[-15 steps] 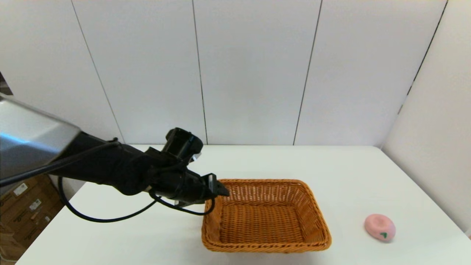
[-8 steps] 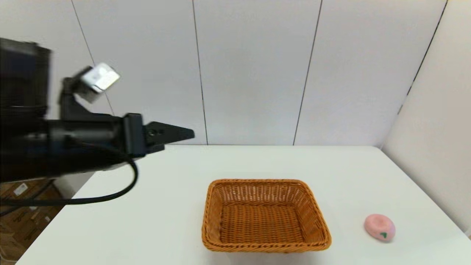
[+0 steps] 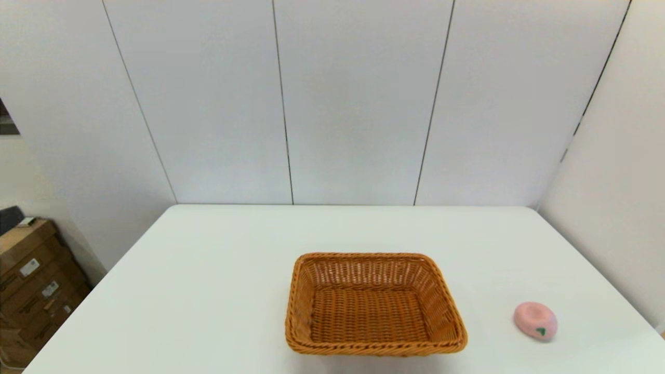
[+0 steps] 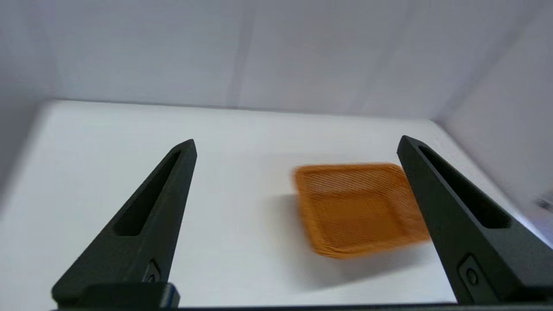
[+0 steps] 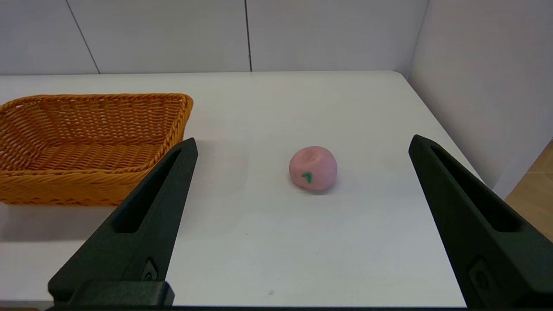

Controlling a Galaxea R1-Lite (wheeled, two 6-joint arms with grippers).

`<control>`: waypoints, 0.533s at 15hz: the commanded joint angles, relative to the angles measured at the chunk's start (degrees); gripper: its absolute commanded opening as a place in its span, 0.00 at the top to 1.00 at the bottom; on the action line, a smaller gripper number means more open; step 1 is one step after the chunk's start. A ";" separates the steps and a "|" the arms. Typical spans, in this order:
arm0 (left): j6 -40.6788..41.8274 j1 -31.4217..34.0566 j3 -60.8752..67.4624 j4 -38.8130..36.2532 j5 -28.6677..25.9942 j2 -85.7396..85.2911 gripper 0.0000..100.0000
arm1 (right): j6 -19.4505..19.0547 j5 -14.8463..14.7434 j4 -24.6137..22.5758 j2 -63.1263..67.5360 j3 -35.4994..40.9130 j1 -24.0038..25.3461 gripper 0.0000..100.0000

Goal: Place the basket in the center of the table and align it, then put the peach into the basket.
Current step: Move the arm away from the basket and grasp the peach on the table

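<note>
The orange-brown wicker basket stands near the front middle of the white table, squared to its edges and with nothing inside. The pink peach with its green leaf mark lies on the table to the basket's right. Only the tip of my left gripper shows in the head view. My left gripper is open and pulled well back from the basket. My right gripper is open too, held short of the peach, which sits in line with the gap between its fingers; the basket is off to one side.
Grey wall panels close the table's far and right sides. Cardboard boxes are stacked on the floor beyond the table's left edge.
My left arm rose from the basket's left rim, swung away to the left and almost left the head view. The basket and the peach stayed put.
</note>
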 commanded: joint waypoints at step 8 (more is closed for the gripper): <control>10.91 8.62 29.63 -0.21 1.30 -35.41 0.00 | 0.02 0.00 -0.08 -0.01 0.01 -0.01 0.00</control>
